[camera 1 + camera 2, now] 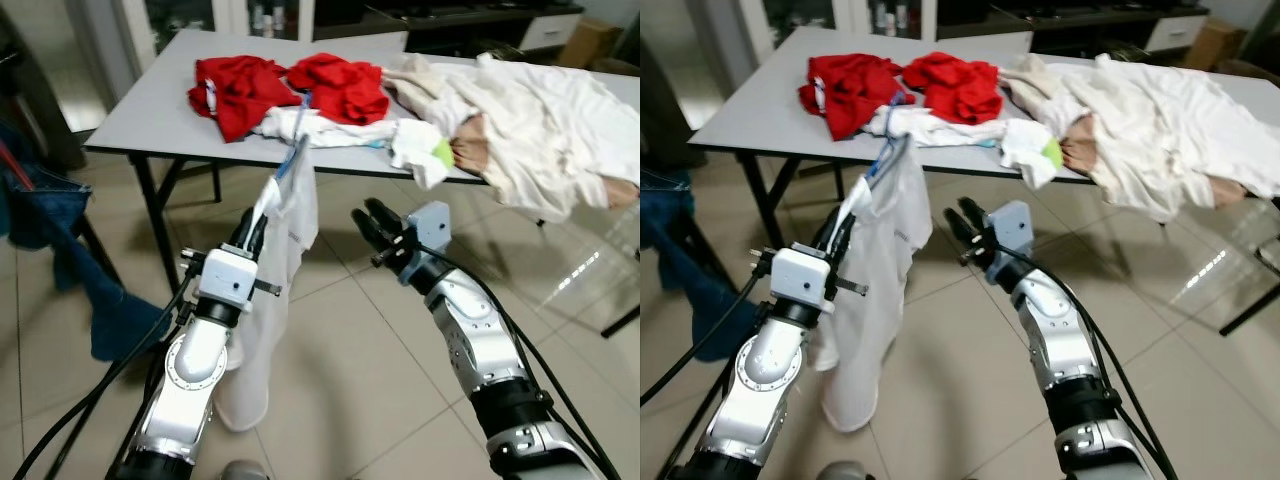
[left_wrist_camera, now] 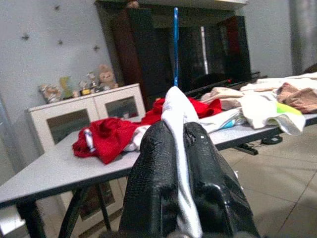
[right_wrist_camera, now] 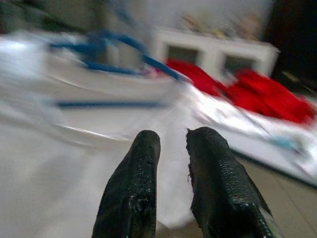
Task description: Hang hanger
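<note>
My left gripper [image 1: 258, 222] is shut on a white garment [image 1: 285, 265] that hangs down beside my left arm toward the floor. The cloth is pinched between the two black fingers [image 2: 158, 163]. A blue hanger [image 1: 297, 140] rises out of the garment's top, and its rod [image 2: 175, 44] stands upright above my fingertips. My right gripper [image 1: 366, 216] is just to the right of the garment at about the same height. Its fingers [image 3: 133, 188] stand a narrow gap apart with nothing between them, pointing at the blurred white cloth and blue hanger [image 3: 109, 69].
A grey folding table [image 1: 140, 110] stands ahead with red clothes [image 1: 335, 85], a white heap [image 1: 530, 120] and a small white piece [image 1: 420, 150] hanging over its front edge. Blue jeans [image 1: 45, 210] hang at the left. Tiled floor [image 1: 360, 380] lies below.
</note>
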{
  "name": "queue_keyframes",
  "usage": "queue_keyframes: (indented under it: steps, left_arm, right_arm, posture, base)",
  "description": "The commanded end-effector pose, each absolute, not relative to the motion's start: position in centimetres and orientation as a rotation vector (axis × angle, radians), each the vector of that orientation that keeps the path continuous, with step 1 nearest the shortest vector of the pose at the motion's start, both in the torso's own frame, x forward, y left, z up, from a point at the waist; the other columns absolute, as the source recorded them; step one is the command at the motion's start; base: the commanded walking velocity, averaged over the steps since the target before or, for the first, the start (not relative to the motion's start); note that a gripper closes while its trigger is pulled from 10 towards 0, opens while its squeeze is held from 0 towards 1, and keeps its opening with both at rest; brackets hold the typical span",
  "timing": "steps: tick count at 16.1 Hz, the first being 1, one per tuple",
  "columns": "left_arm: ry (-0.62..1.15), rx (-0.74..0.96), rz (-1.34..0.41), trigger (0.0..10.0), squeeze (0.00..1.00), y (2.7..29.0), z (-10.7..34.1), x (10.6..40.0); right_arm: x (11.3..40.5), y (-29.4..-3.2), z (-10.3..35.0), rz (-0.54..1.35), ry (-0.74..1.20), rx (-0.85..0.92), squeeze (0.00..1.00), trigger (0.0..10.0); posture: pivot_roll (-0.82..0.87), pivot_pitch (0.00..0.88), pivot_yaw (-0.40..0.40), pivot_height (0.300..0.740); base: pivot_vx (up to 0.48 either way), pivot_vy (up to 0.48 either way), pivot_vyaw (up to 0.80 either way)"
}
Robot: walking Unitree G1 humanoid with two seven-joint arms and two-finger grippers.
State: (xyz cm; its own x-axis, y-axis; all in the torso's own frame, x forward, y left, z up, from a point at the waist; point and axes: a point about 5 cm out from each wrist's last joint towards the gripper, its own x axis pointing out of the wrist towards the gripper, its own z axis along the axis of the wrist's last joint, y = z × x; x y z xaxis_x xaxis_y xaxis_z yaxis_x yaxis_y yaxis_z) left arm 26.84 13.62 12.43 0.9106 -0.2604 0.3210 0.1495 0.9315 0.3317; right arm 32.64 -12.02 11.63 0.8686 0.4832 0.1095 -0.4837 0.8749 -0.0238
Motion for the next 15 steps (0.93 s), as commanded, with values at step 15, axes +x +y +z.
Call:
queue_keyframes:
  steps: [15]
  left_arm:
    - [-0.400,0.297,-0.241,10.0,0.00,12.7,13.0,26.8]
  right_arm:
    - [33.0,-14.1,11.6,0.396,-0.111,0.004,0.00,10.0]
  posture:
    - [0.36,0.004,-0.071,0.740]
  base:
    - [0.000,0.000,0.00]
